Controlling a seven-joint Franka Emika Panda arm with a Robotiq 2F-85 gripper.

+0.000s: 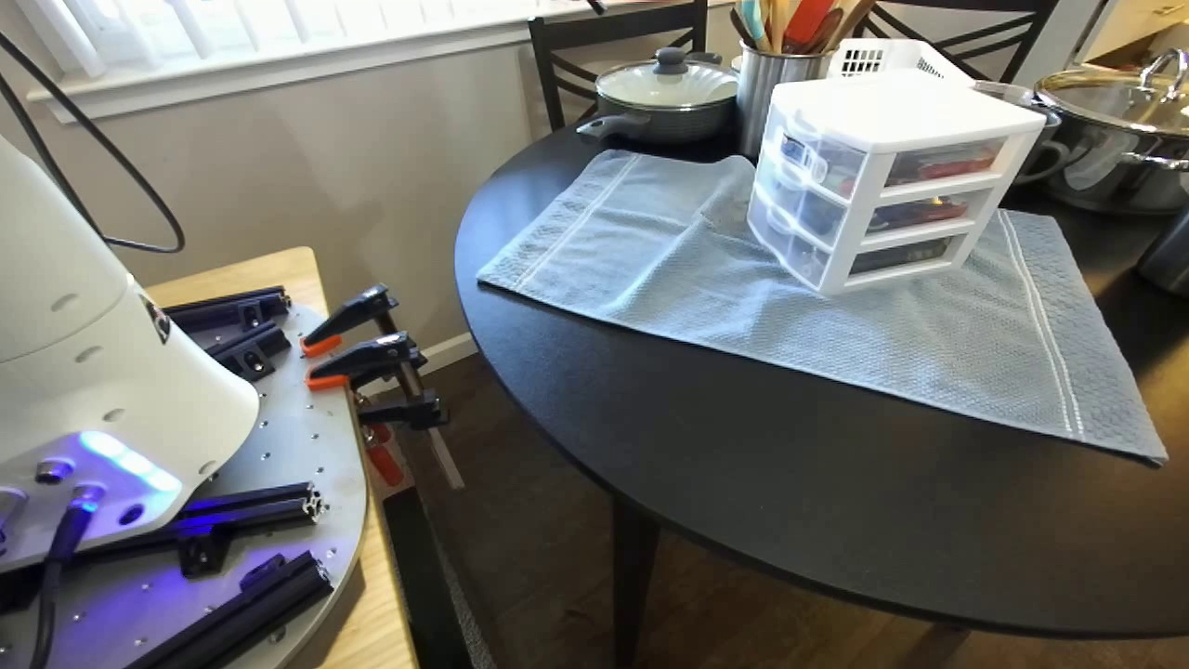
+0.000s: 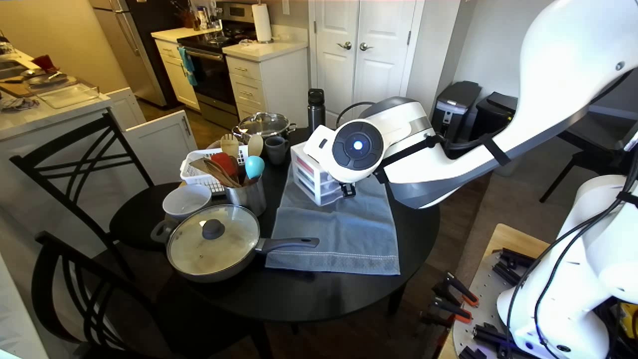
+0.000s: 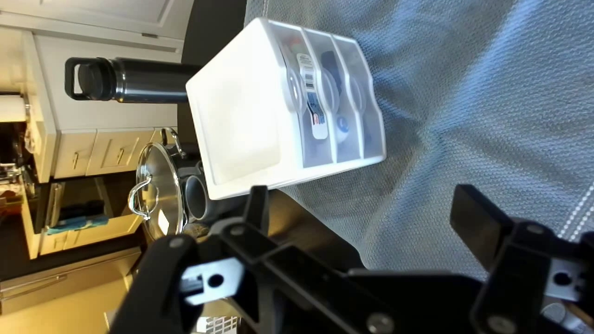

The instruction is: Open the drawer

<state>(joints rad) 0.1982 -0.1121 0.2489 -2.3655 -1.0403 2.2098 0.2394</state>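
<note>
The drawer (image 1: 822, 165) is the top translucent one in a small white three-tier unit (image 1: 929, 107) on a blue-grey towel. Its front looks flush with the frame. In the wrist view the unit lies on its side in the picture, and the drawer (image 3: 304, 93) is the strip beside the white top, with a clear curved handle and a label behind it. My gripper (image 3: 362, 204) is open and empty, apart from the unit, which shows up and left beyond the fingers. In an exterior view the wrist hides the drawer's front, and a dark fingertip (image 2: 347, 189) shows below the wrist.
The towel (image 1: 687, 242) has folds before the unit. A lidded pan (image 2: 214, 244), a utensil holder (image 2: 249, 197), a white basket (image 2: 199, 172) and a grey mug (image 2: 275, 149) stand around it. A dark bottle (image 3: 148, 80) and a lidded pot (image 3: 160, 190) stand behind.
</note>
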